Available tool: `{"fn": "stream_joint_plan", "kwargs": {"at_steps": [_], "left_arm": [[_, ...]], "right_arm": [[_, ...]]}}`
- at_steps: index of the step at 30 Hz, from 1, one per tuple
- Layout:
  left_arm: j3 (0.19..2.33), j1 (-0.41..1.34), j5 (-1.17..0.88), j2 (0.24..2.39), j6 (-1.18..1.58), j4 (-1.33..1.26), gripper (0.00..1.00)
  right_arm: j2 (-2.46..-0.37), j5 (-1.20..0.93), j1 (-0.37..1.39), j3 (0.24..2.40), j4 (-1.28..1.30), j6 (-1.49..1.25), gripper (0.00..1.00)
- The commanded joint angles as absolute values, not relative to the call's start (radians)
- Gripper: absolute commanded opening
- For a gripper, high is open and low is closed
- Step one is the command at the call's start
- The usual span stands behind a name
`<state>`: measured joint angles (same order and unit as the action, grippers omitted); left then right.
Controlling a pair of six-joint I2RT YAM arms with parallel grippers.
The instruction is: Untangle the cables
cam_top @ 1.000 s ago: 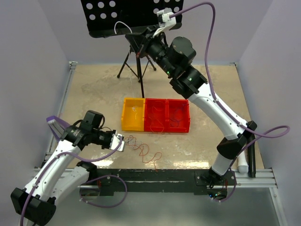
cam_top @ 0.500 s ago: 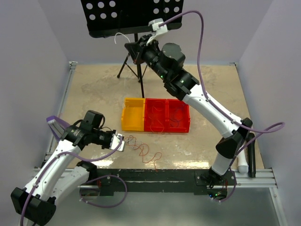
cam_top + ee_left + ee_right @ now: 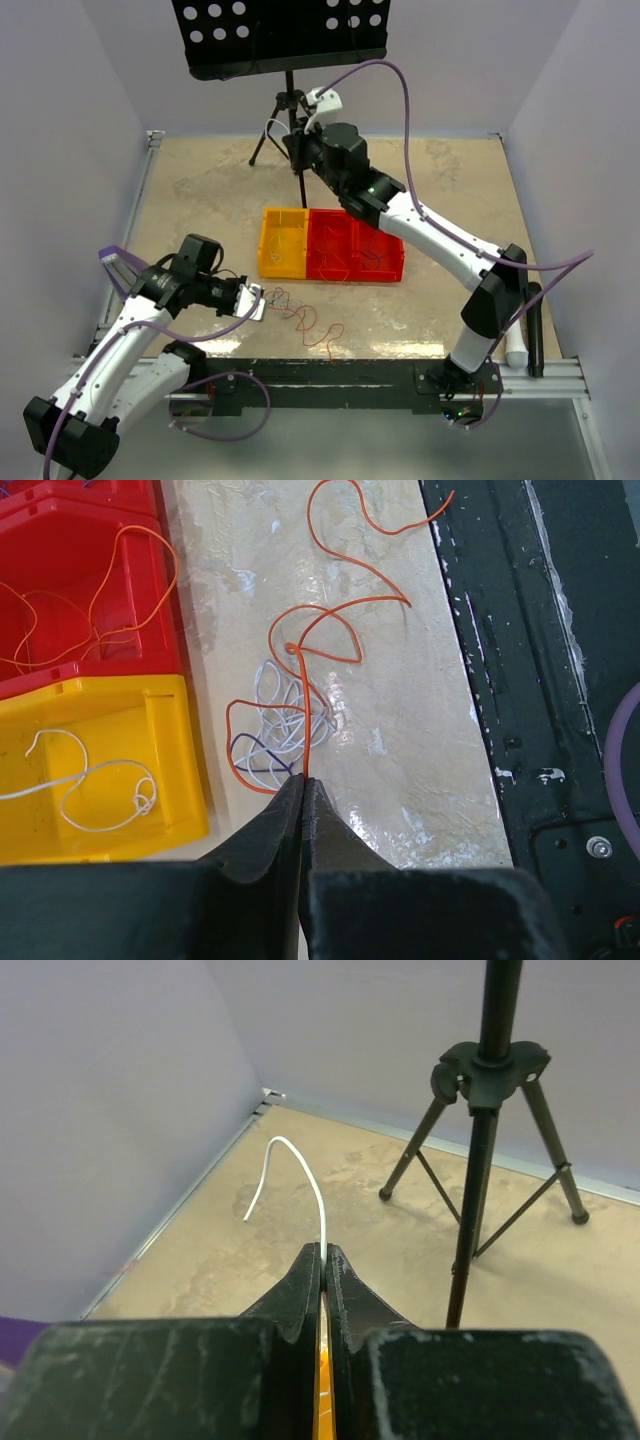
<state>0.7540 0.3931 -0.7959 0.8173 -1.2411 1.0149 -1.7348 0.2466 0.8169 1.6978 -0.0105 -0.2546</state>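
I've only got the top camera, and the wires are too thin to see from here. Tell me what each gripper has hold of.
Observer: The left gripper is shut on an orange wire, pinched right at the tip.
Operator: Now the right one.
Observer: The right gripper is shut on a white wire. Its free end curls up and to the left in the air.
Operator: Say what is tangled with the orange one.
Observer: White and purple loops lie on the table just beyond the left gripper, overlapping the orange wire.
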Motion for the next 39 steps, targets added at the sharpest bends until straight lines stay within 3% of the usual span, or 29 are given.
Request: {"fn": "stream_joint_plan", "kwargs": {"at_steps": [1, 21, 39], "left_arm": [[0.758, 0.390, -0.831, 0.822, -1.244, 1.022, 0.05], [0.790, 0.390, -0.838, 0.825, -1.236, 1.035, 0.05], [0.801, 0.390, -0.836, 0.830, -1.236, 1.035, 0.05]], "right_arm": [[-1.654, 0.319, 0.813, 1.689, -0.038, -0.213, 0.00], [-1.882, 0.325, 0.871, 1.574, -0.035, -0.317, 0.00], [-2.098, 0.427, 0.893, 1.697, 0.212, -0.370, 0.00]]}}
